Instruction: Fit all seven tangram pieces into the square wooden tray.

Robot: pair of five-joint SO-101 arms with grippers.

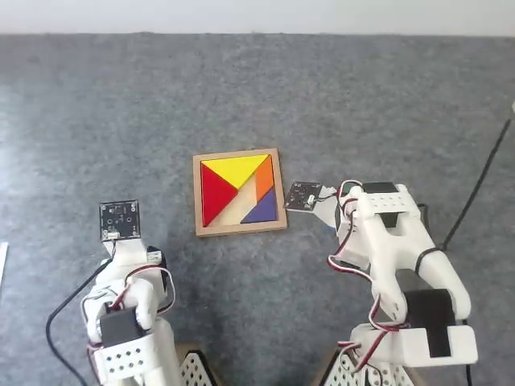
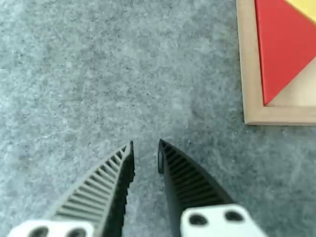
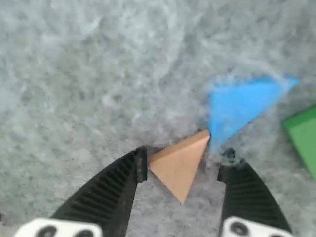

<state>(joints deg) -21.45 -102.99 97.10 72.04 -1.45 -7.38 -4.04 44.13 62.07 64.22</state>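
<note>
Near the middle of the grey counter [image 1: 121, 104], the square wooden tray [image 1: 196, 193] is lying flat. It is holding a yellow triangle [image 1: 235, 170], a red triangle [image 1: 216, 195], an orange piece [image 1: 265, 178] and a purple triangle [image 1: 262, 211]. Bare wood is showing between them.

The high view is giving this whole layout, with one arm near left and the other near right, just beside the tray's right edge. The right wrist view is showing what that arm is covering from above: a tan triangle [image 3: 177, 163], a blue triangle [image 3: 239, 106] touching its tip, and a green piece [image 3: 302, 134] just beyond. The left wrist view is showing the tray's near left corner and part of the red triangle.

Open counter is stretching on the far and left sides of the tray. The loose pieces are crowding together on its right.

The left claw [image 2: 145, 150] is hanging over bare counter, its fingers a narrow gap apart and holding nothing. The right claw [image 3: 183, 169] is standing wide apart around the tan triangle. One finger [image 3: 123, 190] is touching the triangle's edge, and the other is standing clear of it.
</note>
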